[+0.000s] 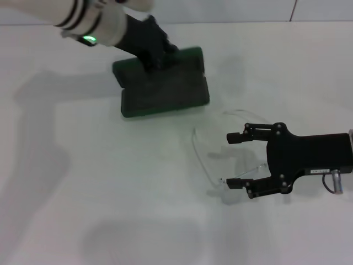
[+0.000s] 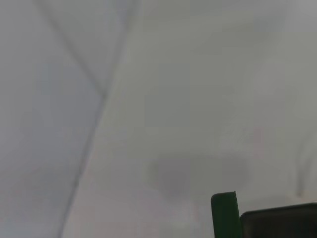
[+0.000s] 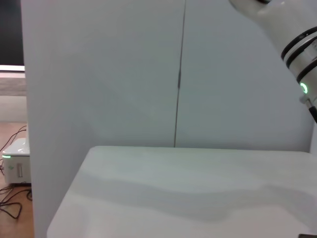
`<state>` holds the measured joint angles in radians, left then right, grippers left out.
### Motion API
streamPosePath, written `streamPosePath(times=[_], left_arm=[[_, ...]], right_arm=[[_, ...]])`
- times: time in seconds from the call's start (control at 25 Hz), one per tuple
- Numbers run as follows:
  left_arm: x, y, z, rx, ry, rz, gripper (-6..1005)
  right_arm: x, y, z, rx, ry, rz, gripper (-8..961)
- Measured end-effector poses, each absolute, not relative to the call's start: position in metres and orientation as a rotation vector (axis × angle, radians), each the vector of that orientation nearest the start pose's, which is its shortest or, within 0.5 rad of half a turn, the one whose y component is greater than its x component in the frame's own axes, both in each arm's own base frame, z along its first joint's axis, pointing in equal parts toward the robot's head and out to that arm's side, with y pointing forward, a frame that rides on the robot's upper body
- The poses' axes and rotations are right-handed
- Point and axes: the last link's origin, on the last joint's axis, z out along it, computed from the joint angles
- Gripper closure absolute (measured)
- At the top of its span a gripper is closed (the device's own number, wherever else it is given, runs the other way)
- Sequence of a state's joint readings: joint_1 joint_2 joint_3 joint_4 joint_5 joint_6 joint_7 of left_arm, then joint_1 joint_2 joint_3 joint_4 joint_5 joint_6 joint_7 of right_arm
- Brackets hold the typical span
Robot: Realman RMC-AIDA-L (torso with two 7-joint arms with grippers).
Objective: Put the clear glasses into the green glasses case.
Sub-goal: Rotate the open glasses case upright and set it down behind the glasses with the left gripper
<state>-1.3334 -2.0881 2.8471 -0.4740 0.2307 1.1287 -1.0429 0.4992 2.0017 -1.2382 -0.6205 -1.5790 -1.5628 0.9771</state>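
**Picking up glasses that are hard to see**

Nearest to the robot, the right claw [image 1: 235, 160] sits over the white counter [image 1: 83, 182]. Its two black fingers [image 1: 237, 137] are spread wide, with nothing held between them. The clear glasses [image 1: 205, 160] lie on the counter well below the fingertips. One thin arm of the glasses lies below the lower finger, and the front of the glasses curves away just past the tips. It is hard to tell how much of the frame is under the gap, because the plastic is see-through.

The step now seems to be moving the case with the left claw. To grab the glasses well later, the right claw should come down and slide a bit more toward the curved front, so the fingers close on a thick part and not on a skinny arm. It should close slowly and softly, since thin plastic can bend or pop out. A lift straight up, with no tilt, would keep the glasses from slipping.

Farther back, the green glasses case [image 1: 163, 83] is held open just above the counter, well apart from the glasses. The left claw [image 1: 156, 51] is at the back edge, by the raised lid, and holds the case as it moves. Its fingers are closed on the case. The left wrist view shows only a green corner of the case.

A small white sticker is on the right claw's body, but its words are too small to read. No writing shows on the case.
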Motion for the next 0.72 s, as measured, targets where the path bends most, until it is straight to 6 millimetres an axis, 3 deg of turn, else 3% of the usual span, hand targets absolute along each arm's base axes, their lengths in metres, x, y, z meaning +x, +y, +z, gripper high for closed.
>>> streamPosePath(times=[0.24,0.72], left_arm=[[-0.135,0.459,-0.050,-2.817,0.299,0.283,808],[-0.137,0.460,-0.062,-2.802,0.191,0.380,808]], right_arm=[[0.230,0.310,-0.026,-2.913,-0.091,0.761,124],[0.230,0.313,-0.026,-2.901,-0.080,0.755,123]])
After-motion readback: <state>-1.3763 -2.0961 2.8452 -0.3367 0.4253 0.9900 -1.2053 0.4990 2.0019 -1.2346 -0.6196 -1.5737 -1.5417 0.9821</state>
